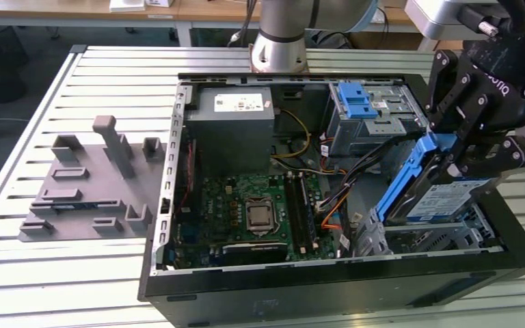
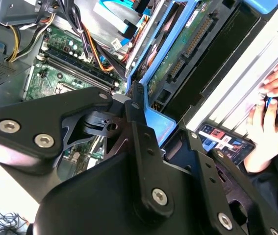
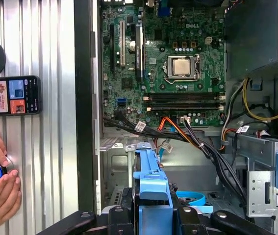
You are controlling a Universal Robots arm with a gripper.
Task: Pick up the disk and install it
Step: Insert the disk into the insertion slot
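Where the slatted metal tabletop (image 1: 107, 82) carries the work, an open black computer case (image 1: 335, 290) lies on its side with the interior facing up. The robot arm (image 1: 281, 34) rises behind the far wall of the case. A grey moulded fixture (image 1: 89, 184) sits on the tabletop beside the case, on the exterior view's left, well apart from the arm.

Inside the case, a grey power supply (image 1: 235, 119) with a white sticker occupies the far corner. The green motherboard (image 1: 235, 205) lies just in front of it. A metal drive cage (image 1: 390, 116) stands toward the exterior view's right, with a bright blue latch bracket (image 1: 358, 101) on top.

The black pincer (image 1: 461, 160) hangs over the end of the case on the exterior view's right. Its fingers are clamped on the disk (image 1: 445, 199). The disk is tilted steeply on edge, with the blue-and-white label facing the exterior camera. One blue rail (image 3: 151, 181) runs along its side and passes between the fingers in the first wrist view. The lower edge of the disk sits at a silver bay frame (image 1: 440, 236) in the near corner of the case; contact cannot be confirmed.

Bundled black, orange and yellow cables (image 3: 192, 137) run from the motherboard edge toward the drive cage. A smartphone (image 3: 11, 95) lies on the tabletop outside the case wall. A person's hand (image 3: 1, 200) rests near it. The processor (image 1: 260, 213) sits in its socket at the middle of the motherboard.
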